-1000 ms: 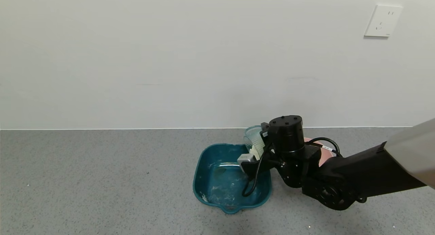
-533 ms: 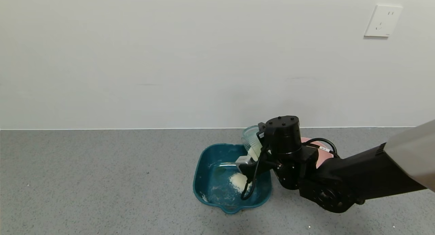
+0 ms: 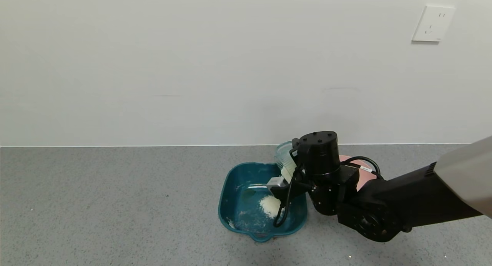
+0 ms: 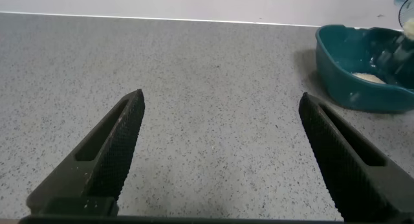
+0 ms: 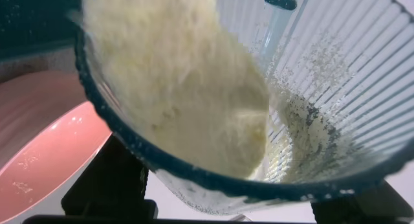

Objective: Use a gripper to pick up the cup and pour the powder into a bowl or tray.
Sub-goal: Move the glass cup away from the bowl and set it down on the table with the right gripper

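- My right gripper [image 3: 291,167] is clamped on the cup [image 3: 283,158], holding it tipped over the far right part of the teal basin [image 3: 230,189].
- The right wrist view shows the cup [image 5: 310,120] still carrying a thick mass of powder [image 5: 187,101] against its ribbed wall, near the rim.
- A small heap of powder [image 3: 270,205] already lies on the basin floor, near its middle. I judge the pour to be under way, not finished.
- To do this step well: increase the tilt gradually so the remaining clump slides rather than drops in one lump, and keep the rim inside the basin's outline throughout.
- The heap sits clear of the basin's right wall; keeping the cup mouth where it is leaves a margin against spillage over that edge.
- The pink bowl [image 3: 361,173] lies just behind my right arm, partly hidden by it. Any withdrawal toward that side must clear it.
- The grey counter [image 3: 115,204] to the left of the basin is bare, giving ample room on that side.
- My left gripper [image 4: 223,153] is parked well above the counter, well apart from the basin [image 4: 362,68], jaws spread wide with nothing between them.
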Available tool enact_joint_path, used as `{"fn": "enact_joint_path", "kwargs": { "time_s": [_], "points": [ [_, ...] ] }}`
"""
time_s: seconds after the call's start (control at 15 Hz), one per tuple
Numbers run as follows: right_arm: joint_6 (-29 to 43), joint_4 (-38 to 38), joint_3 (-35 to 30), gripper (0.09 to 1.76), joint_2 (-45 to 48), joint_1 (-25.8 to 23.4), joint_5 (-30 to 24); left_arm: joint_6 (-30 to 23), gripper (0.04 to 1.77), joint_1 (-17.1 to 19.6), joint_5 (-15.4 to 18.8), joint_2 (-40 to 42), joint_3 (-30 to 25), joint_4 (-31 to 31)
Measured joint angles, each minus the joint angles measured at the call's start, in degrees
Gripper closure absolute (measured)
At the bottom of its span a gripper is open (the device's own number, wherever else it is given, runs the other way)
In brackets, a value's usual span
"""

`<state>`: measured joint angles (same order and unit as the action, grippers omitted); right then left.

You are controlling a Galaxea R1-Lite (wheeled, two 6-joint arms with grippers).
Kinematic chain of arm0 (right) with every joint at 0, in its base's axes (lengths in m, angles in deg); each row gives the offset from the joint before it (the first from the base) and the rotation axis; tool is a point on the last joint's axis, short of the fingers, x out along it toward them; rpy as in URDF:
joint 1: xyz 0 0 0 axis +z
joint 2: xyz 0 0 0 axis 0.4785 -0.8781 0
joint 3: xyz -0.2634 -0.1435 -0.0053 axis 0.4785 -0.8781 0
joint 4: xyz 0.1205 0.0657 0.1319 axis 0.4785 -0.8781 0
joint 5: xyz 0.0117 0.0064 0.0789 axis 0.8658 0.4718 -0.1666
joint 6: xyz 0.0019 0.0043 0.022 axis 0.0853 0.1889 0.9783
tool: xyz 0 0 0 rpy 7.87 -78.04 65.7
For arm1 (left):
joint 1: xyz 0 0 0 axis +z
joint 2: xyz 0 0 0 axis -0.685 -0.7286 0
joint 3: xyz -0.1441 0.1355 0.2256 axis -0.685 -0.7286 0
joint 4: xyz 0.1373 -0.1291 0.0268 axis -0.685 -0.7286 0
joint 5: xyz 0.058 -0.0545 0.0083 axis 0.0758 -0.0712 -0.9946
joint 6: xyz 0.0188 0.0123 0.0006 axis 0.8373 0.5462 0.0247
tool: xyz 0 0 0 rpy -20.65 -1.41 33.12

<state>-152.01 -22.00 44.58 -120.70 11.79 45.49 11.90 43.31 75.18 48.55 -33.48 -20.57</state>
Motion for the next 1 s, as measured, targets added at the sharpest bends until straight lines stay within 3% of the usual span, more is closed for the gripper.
{"fn": "enact_joint_path", "kwargs": {
  "time_s": [1.0],
  "points": [
    [-1.2,0.0,0.3,0.5,0.0,0.6,1.1,0.0,0.09,0.0,0.0,0.0,0.0,0.0]
  ]
}}
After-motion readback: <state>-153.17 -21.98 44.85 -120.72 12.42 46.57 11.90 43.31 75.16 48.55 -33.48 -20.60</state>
